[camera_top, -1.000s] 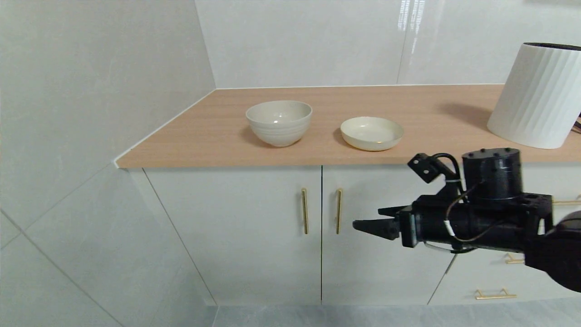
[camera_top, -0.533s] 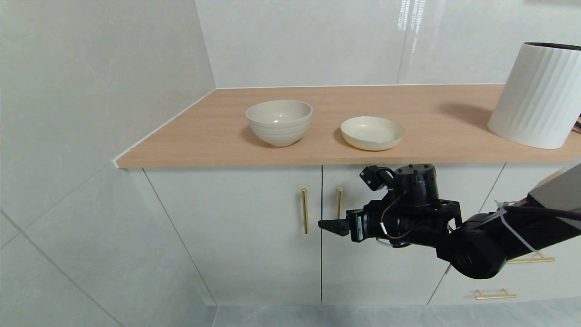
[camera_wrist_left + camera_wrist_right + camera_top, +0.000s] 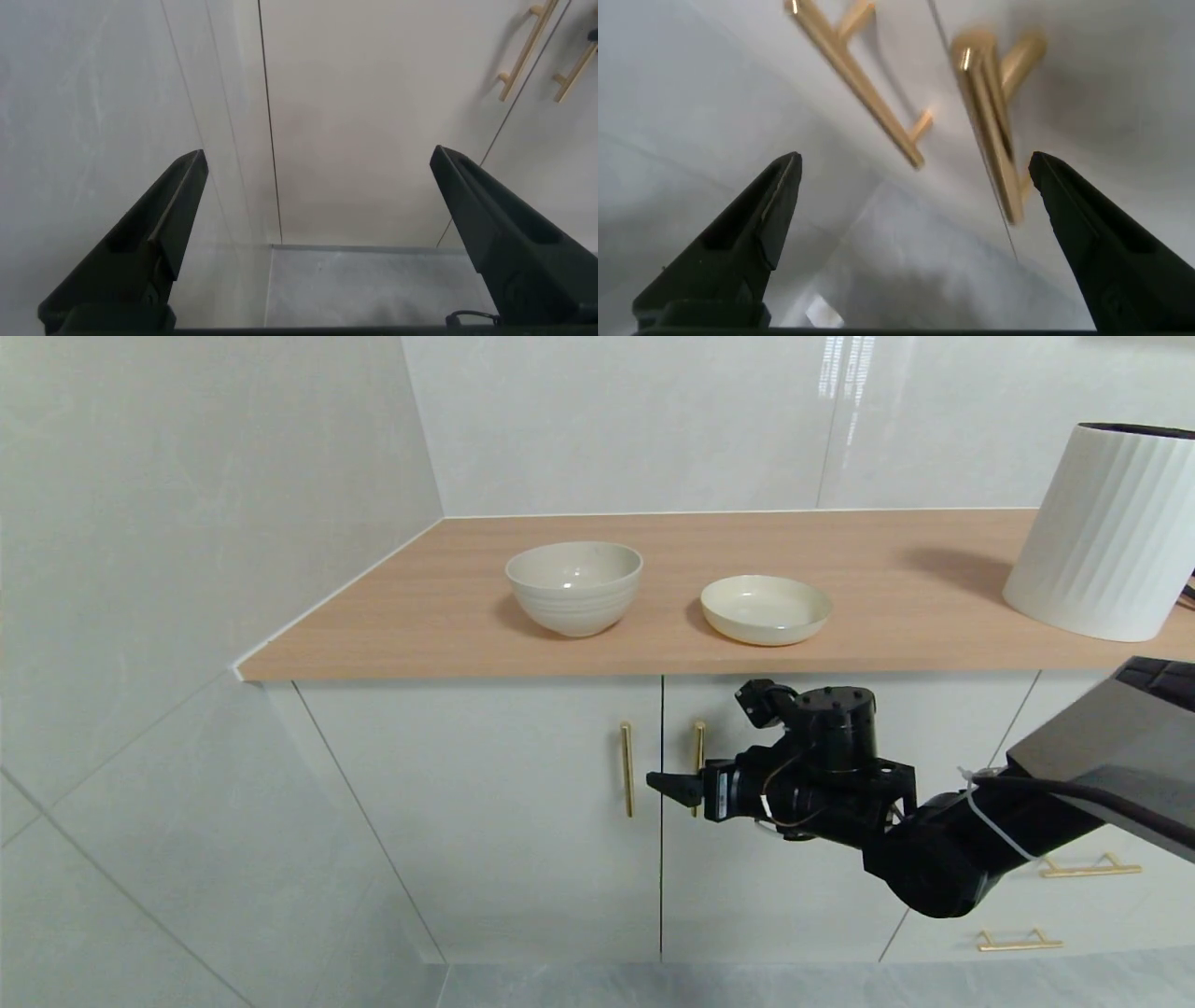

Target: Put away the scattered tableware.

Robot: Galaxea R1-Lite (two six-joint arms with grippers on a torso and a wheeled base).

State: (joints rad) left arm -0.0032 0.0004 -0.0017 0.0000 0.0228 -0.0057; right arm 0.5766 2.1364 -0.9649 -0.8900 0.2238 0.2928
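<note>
Before the corner of wall and cabinet, above a strip of grey floor, find the left gripper: fingers spread wide, holding nothing.

On the wooden counter, at 12 o'clock in the head view, locate the bowl: deep, cream, upright, rim up, set back from the front edge.

At 6 o'clock from the bowl, on the cabinet front, note two upright brass pulls, one per door: left handle and right handle, just beside each other, either side of the door gap.

At 5 o'clock from the bowl, find the right gripper, held level, pointing toward 9 o'clock, tip between the two door pulls in the head view. From the right wrist view, read the opening as wide, with both pulls ahead and the right handle the nearer; nothing gripped. Contact with the right handle: cannot tell.

At 3 o'clock from the bowl, near it but apart, locate the dish: shallow, cream, upright, close to the counter's front edge.

At 3 o'clock from the dish, well apart, note a tall white ribbed container with a dark rim, standing on the counter.

At 6 o'clock from the container, on the drawer fronts, note the upper drawer handle and lower drawer handle, both brass and level.
</note>
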